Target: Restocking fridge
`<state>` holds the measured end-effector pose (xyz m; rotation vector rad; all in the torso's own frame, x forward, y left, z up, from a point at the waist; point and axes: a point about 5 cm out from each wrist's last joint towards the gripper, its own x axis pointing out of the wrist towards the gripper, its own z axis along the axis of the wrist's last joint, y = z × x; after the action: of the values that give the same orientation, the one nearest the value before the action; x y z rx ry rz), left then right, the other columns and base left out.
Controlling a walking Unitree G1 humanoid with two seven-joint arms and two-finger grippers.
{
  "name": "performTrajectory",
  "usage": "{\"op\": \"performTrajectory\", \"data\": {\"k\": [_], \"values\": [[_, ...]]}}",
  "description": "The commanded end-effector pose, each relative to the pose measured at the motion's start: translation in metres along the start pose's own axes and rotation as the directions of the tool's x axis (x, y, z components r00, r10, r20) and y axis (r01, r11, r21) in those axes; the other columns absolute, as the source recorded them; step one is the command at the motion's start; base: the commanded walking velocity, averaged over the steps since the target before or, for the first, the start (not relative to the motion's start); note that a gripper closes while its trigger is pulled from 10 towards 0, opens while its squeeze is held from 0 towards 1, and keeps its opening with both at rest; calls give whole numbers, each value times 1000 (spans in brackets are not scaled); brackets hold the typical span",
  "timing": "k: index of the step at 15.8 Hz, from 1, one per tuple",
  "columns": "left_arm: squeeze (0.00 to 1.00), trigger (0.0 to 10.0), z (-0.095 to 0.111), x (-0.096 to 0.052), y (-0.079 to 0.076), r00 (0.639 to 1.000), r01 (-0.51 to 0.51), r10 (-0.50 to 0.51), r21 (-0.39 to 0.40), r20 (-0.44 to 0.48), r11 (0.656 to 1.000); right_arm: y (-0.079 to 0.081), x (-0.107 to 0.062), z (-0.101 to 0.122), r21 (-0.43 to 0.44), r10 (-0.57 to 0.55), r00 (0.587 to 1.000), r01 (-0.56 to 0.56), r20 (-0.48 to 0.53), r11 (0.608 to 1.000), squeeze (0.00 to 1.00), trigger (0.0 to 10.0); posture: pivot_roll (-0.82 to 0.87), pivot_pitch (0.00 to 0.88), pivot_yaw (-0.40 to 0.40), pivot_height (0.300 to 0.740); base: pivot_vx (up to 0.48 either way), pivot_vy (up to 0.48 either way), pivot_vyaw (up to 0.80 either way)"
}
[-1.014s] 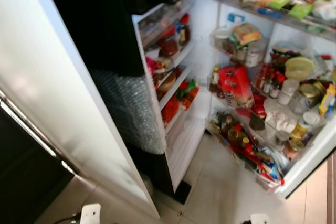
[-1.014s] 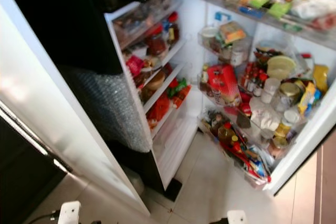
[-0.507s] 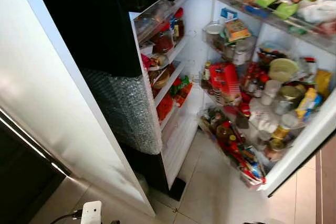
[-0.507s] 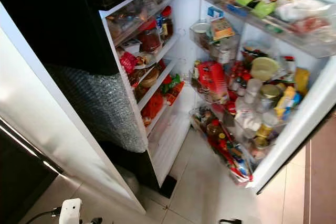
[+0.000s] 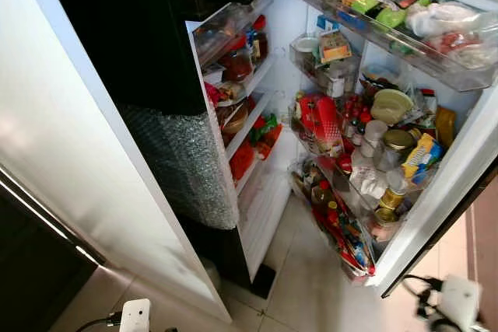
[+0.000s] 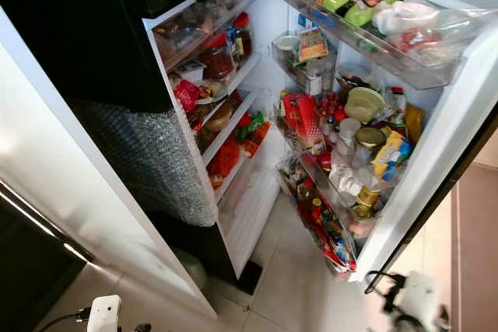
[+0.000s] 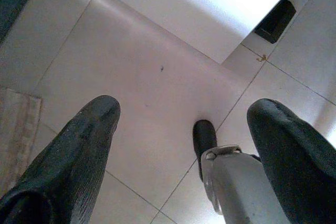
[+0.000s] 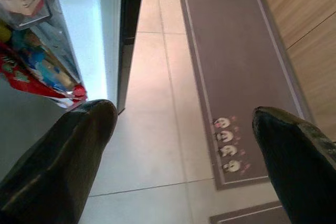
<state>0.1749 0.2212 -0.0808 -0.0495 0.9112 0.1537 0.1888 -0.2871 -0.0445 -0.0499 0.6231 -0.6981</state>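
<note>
The fridge stands open in front of me. Its inner shelves [image 5: 250, 83] hold jars, tubs and red and green packets. The open door [image 5: 447, 172] swings out to the right. Its bins are crowded with a red carton [image 5: 320, 113], lidded jars [image 5: 398, 141], small bottles, and green packets in the top bin [image 5: 393, 17]. My left gripper [image 7: 186, 111] hangs low over the floor tiles, open, with nothing between its fingers. Also open and holding nothing, my right gripper [image 8: 184, 115] hangs over the floor beside the door's bottom corner. The right arm's white wrist [image 5: 459, 302] shows at the lower right.
A tall white panel [image 5: 70, 153] stands on the left, with bubble wrap [image 5: 187, 162] on the dark side wall beside it. Pale floor tiles [image 5: 311, 285] lie before the fridge. A grey rug [image 8: 231, 66] and a wooden cabinet front [image 8: 302, 19] lie to the right.
The fridge door has swung partly closed, so it now sits further left in the picture. My right arm's wrist has come into view at the lower right.
</note>
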Motion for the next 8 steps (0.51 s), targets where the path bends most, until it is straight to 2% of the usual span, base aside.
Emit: {"op": "performTrajectory", "data": {"k": [1,4,8], "values": [[0,10000,-2,-1,5,1000,-13,13,11,-11,1000,-1,2,10,29,-32,998,30,49,999,0,10000,-213,0,85,740,0,0,0],[0,10000,-3,-1,5,1000,-17,17,16,-12,1000,-1,4,19,67,-77,994,72,78,995,0,10000,-220,0,84,740,0,0,0],[0,10000,-2,-1,5,1000,-9,9,25,-12,1000,-4,11,48,127,-132,977,112,168,986,0,10000,-222,0,85,740,0,0,0]]}}
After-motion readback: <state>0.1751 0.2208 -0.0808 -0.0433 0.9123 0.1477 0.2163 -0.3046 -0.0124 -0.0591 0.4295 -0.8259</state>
